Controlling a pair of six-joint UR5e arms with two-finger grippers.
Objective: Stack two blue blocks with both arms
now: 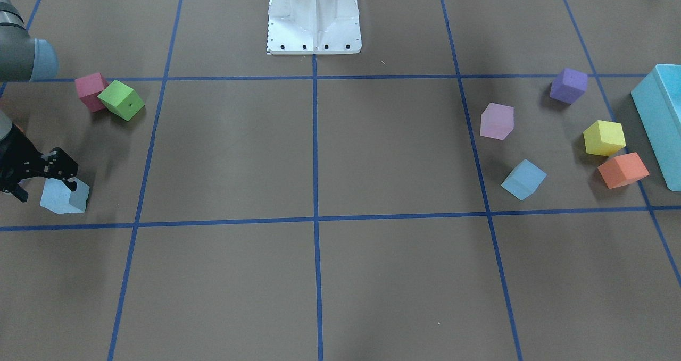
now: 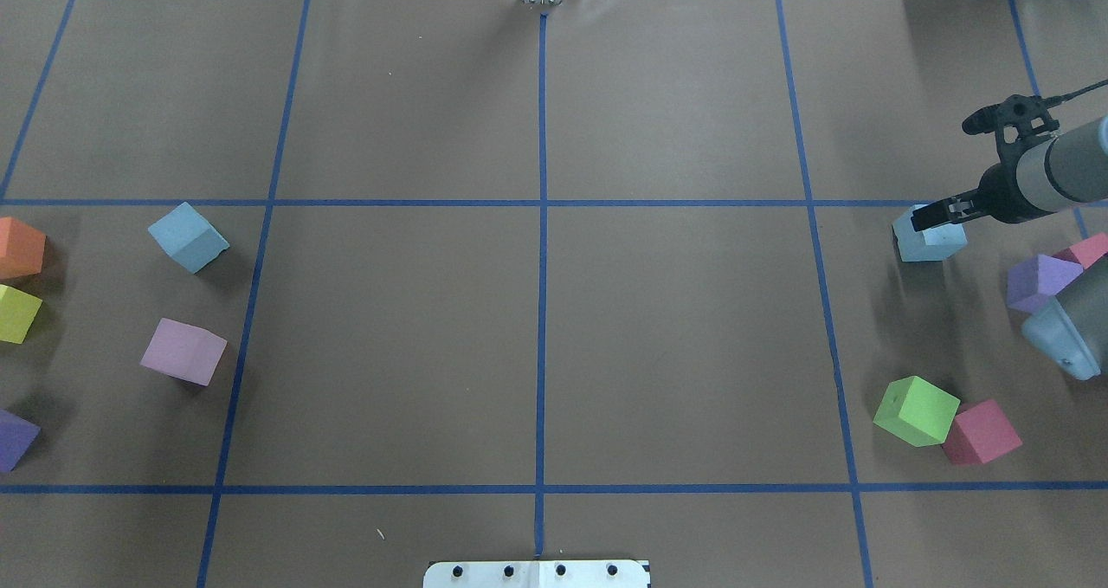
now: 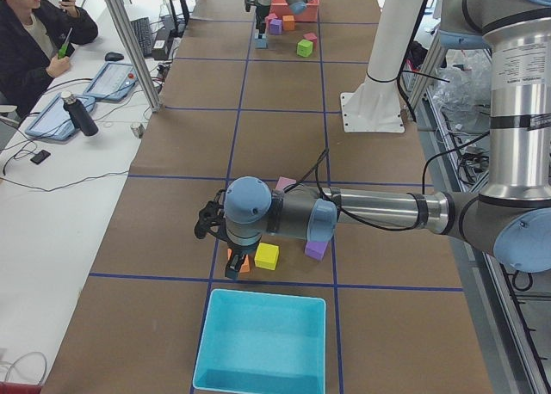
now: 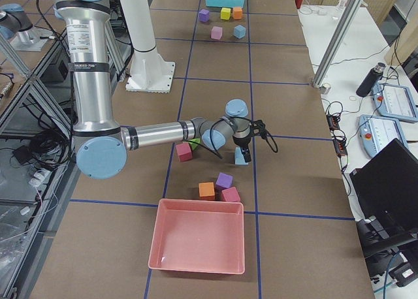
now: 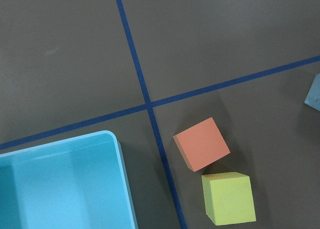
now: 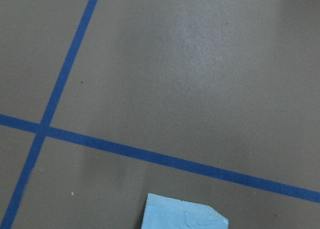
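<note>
You have a green cube [image 1: 121, 100] touching a red cube [image 1: 90, 91] at one end of the brown worktop [image 1: 239, 153]. Near them lies a salmon tray [image 4: 196, 240], with a second orange cube [image 4: 206, 190], a second purple cube [image 4: 224, 180] and a pink cube [image 4: 230, 194] just beyond its rim. At your other end are a lilac cube [image 1: 497, 120], a purple cube [image 1: 569, 85], and a yellow cube [image 1: 604, 137] just beside an orange cube [image 1: 623, 170], near the open teal box [image 1: 659, 122].
</note>
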